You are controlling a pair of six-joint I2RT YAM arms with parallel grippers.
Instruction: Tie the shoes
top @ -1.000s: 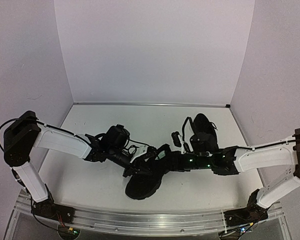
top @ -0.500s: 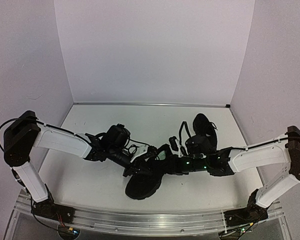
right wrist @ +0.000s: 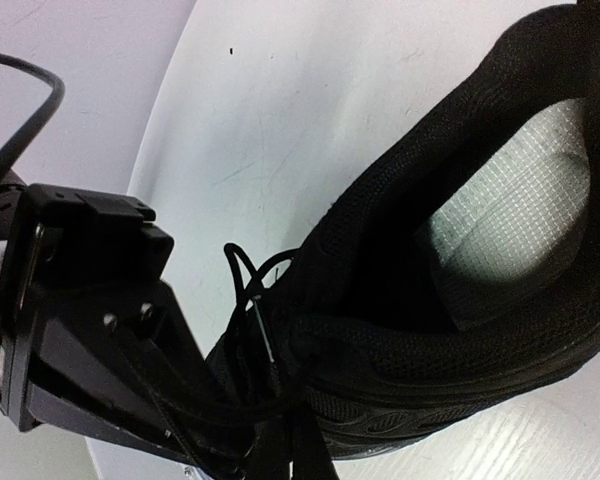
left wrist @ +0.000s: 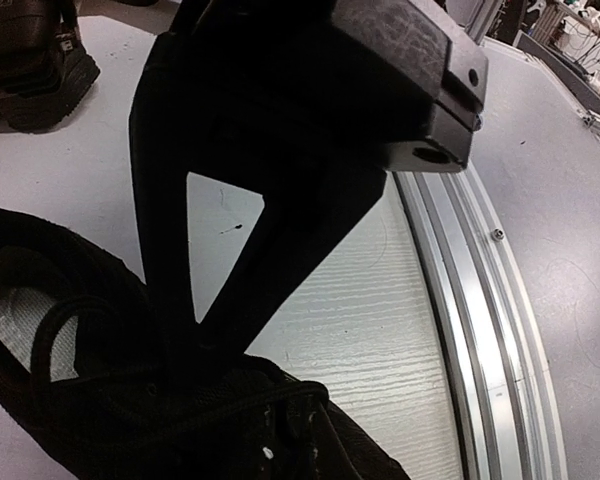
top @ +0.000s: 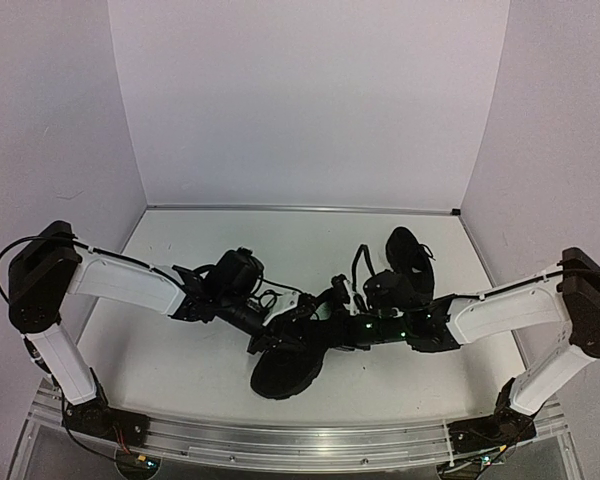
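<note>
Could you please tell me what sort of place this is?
Probably a robotics lab test cell: plain white walls enclose a white table, two arms are bolted to a metal rail at its near edge, and two black shoes lie on it.

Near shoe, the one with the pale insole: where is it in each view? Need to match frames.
Top external: near shoe sits at bottom centre, below where the two arms meet.
Left wrist: near shoe runs along the bottom edge, laces showing.
Right wrist: near shoe fills the right side.
Shared landmark: pale insole, in both wrist views; not discernible from above.
</note>
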